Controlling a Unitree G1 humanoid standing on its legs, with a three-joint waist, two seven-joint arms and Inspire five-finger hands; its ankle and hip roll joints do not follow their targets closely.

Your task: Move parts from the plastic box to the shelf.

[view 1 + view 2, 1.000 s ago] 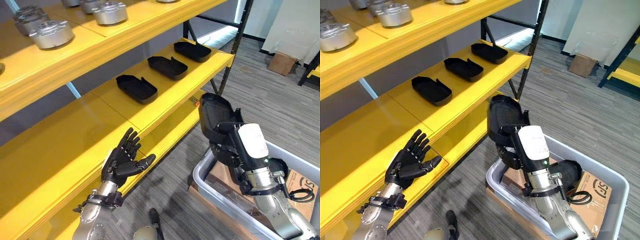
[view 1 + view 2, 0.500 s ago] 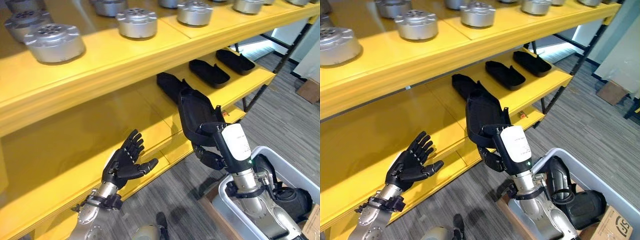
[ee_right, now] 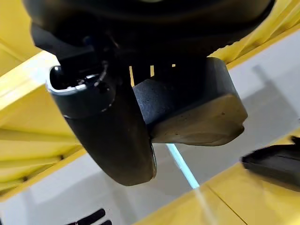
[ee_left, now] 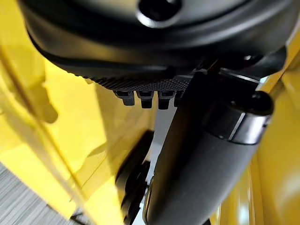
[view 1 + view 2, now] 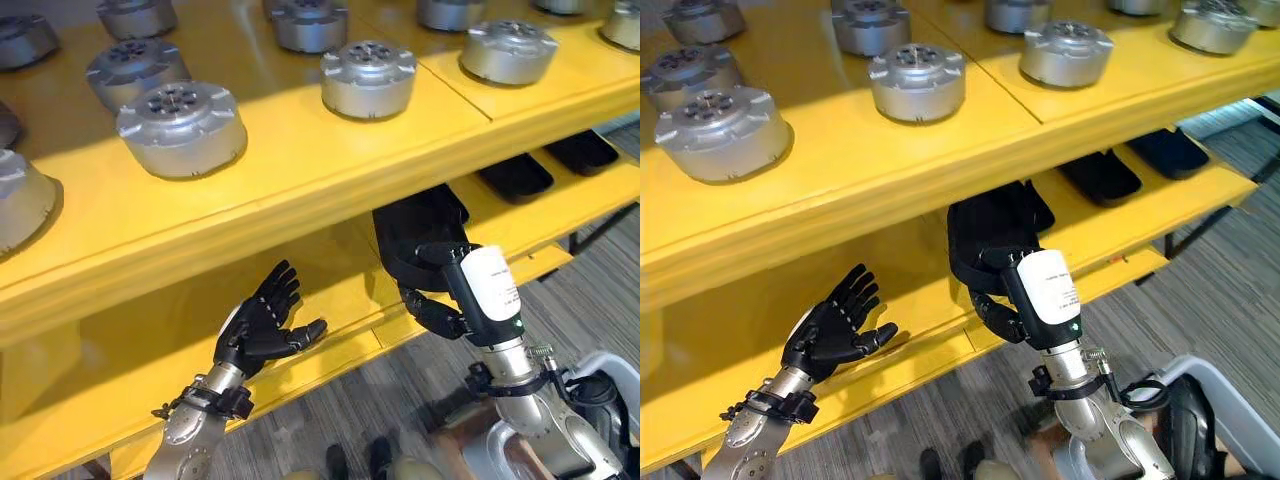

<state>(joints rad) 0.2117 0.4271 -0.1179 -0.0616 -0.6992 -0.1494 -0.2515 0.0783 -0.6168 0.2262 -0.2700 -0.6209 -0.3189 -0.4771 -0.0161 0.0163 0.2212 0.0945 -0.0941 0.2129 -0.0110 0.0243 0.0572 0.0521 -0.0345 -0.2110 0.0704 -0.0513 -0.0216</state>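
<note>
Grey striped carpet floor (image 5: 590, 300) w/ yellow shelving (image 5: 300, 190).

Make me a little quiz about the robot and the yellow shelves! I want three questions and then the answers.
1. True or false: the right hand holds a black part.
2. What sits on the upper shelf? A) silver round parts B) books C) cups
3. Fill in: the left hand is ____, with its fingers spread and nothing in it.

Key:
1. True. Its fingers curl round the black part, which reaches in under the upper shelf.
2. A. Silver round parts stand in rows there.
3. Open. It is raised in front of the lower shelf.
</note>
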